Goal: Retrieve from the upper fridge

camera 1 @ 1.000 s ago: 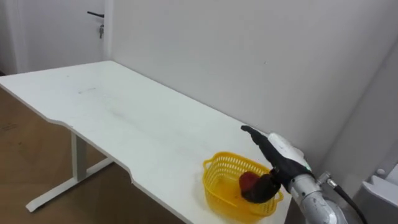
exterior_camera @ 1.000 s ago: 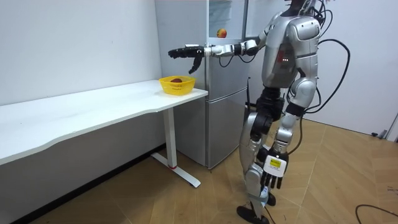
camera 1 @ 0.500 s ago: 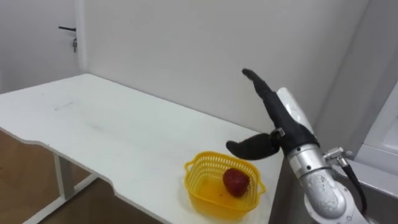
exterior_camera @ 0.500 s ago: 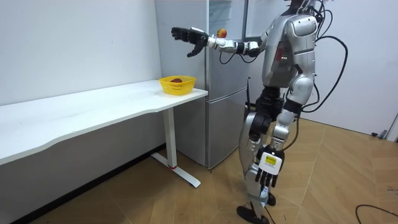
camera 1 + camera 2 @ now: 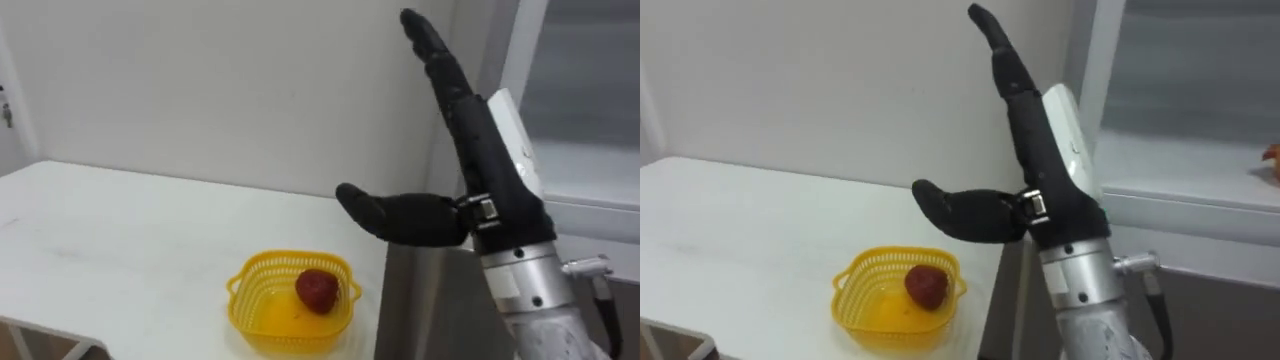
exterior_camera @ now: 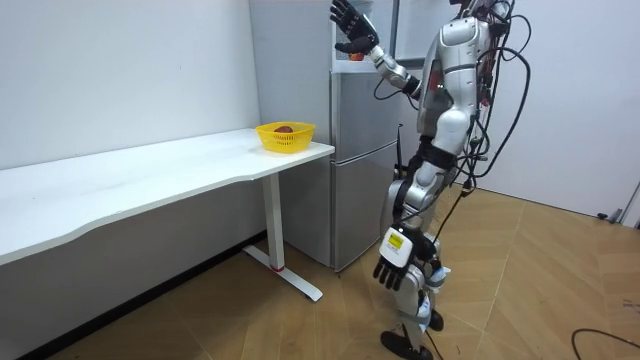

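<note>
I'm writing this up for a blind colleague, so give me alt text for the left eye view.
The robot's right hand is held up open, fingers pointing up and thumb out sideways, beside a fridge. Below it, a yellow basket holding a red fruit sits at the end of a white table.

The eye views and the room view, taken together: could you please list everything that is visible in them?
Table: one, white, along the wall, beside the fridge.
Basket: one, yellow, on the table's end nearest the fridge.
Fruit: one, red, inside the basket.
Fridge: one, grey, in front of the robot.
Orange thing: one, on the upper fridge shelf, mostly cut off.
Floor: wooden, brown.
Right hand: raised by the upper fridge, fingers straight, holding nothing.
Left hand: hanging at the robot's side, fingers relaxed.
</note>
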